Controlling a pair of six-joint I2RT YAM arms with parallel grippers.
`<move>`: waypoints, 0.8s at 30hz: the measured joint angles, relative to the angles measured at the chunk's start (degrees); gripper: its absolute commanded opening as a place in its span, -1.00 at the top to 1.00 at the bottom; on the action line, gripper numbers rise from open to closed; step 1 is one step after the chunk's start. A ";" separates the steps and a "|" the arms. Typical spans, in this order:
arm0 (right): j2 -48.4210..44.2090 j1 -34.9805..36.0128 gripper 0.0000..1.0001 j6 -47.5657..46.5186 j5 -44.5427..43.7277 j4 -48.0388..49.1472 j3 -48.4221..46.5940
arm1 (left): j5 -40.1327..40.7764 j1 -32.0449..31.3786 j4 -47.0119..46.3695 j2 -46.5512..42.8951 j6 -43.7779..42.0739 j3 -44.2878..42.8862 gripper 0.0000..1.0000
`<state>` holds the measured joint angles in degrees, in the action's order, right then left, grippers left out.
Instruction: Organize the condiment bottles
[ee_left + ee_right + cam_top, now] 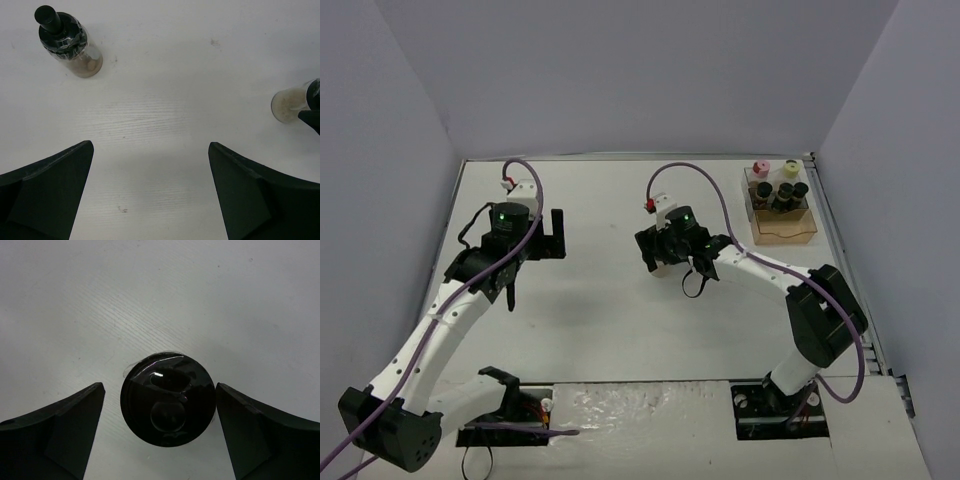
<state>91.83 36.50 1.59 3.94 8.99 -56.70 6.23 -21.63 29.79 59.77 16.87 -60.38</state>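
Observation:
A condiment bottle with a glossy black cap (167, 399) stands upright on the white table, seen from straight above. My right gripper (160, 387) is open and straddles that cap: the right finger is almost against it and a small gap shows at the left finger. In the top view this gripper (663, 262) is low over the table's middle. My left gripper (150, 150) is open with only bare table between its fingers. Ahead of it stand a black-capped bottle with beige contents (70, 42) and a second bottle (292, 102) cut off at the right edge.
A clear tray with a wooden base (782, 232) sits at the back right. It holds a pink-capped bottle (757, 168), a pale yellow-capped bottle (791, 168) and three black-capped ones (783, 194). The left gripper (558, 236) hovers left of centre. White walls enclose the table.

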 measured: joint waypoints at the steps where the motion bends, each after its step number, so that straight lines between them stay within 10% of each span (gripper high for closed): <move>1: 0.62 0.02 -0.44 0.02 -0.37 0.45 -0.03 | -0.14 0.27 -0.07 -0.06 -0.07 0.01 -0.94; 10: 2.09 0.09 0.92 0.52 -4.67 2.12 0.06 | -0.72 1.03 -0.16 -0.74 -0.20 0.02 -0.94; 17: -4.58 -3.49 1.00 2.85 -9.52 -2.65 1.87 | -1.26 1.10 -0.16 -0.74 -0.20 0.02 -0.94; 24: -16.53 -21.93 1.00 6.79 -14.05 -7.25 0.35 | -1.48 1.65 -0.34 -0.74 -0.20 0.14 -0.94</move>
<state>75.30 14.57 8.38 -10.11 1.74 -56.35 4.75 -19.98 29.45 59.02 16.67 -60.24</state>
